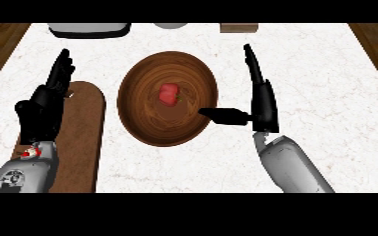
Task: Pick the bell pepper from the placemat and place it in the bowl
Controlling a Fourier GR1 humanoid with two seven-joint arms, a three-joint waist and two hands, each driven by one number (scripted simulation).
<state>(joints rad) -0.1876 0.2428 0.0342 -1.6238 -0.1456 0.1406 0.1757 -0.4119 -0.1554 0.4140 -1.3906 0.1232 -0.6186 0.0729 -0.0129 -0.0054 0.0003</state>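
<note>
The small red bell pepper (169, 94) lies inside the round dark wooden bowl (140, 115), just left of the empty right hand (263, 107), fingers straight. The left hand (44, 107) rests open over the brown placemat (81, 145).

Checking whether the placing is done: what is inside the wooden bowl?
A red bell pepper lies near the middle of the bowl. The right hand's thumb covers a bit of the rim.
</note>
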